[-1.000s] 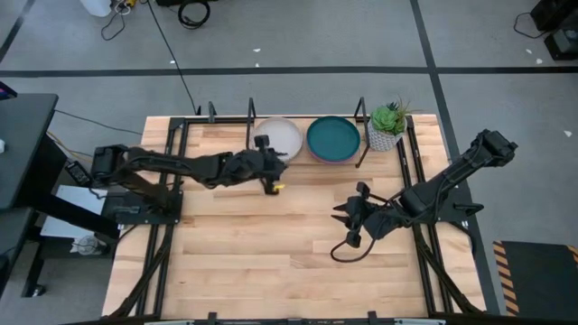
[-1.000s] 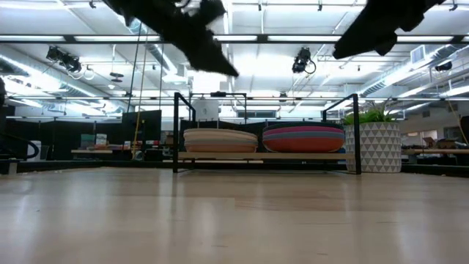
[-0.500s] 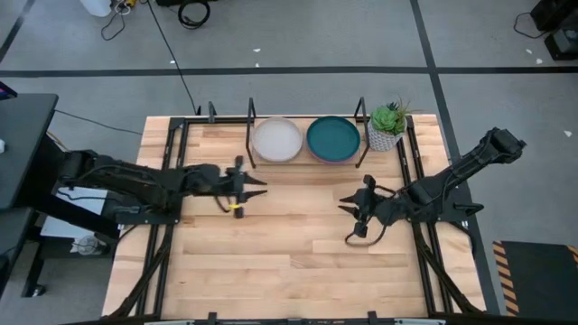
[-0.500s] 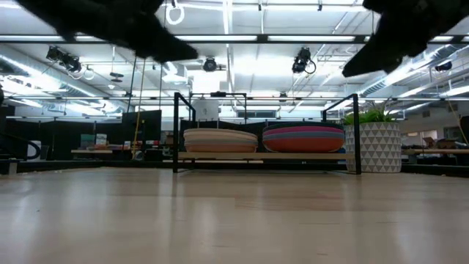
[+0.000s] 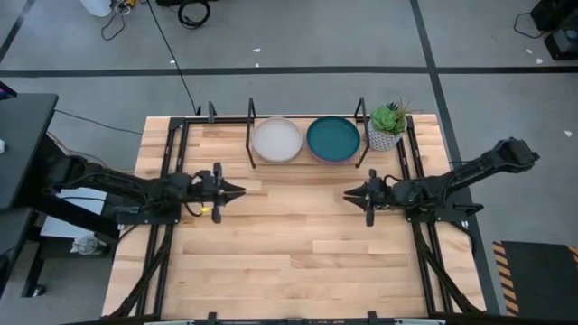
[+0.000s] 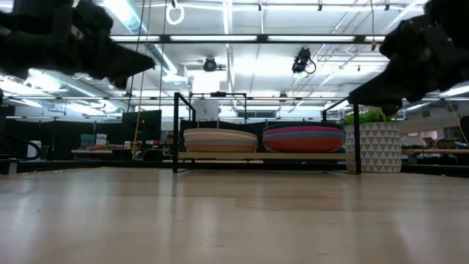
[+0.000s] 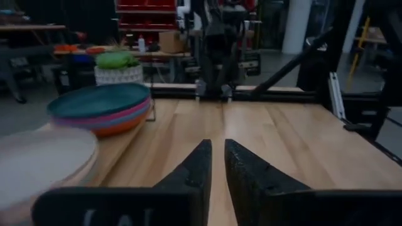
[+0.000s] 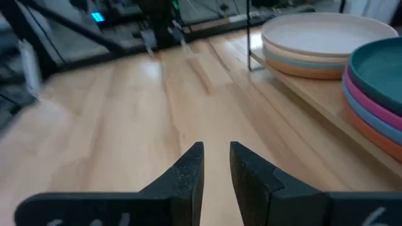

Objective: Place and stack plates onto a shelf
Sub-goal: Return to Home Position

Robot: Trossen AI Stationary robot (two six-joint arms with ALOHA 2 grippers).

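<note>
plates (image 5: pixel 333 139) in two stacks on shelf (image 6: pixel 176 132), far edge of desk (image 5: pixel 289 244). left gripper (image 5: pixel 238 190), right gripper (image 5: pixel 349 193) mid-desk, tips facing, both well apart from shelf; fingers (image 7: pixel 195 168) seemingly slightly open, empty.

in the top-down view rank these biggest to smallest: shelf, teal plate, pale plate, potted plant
1. shelf: largest; it spans both stacks.
2. teal plate and pale plate: these look the same size, so a tie.
3. potted plant: smallest.
</note>
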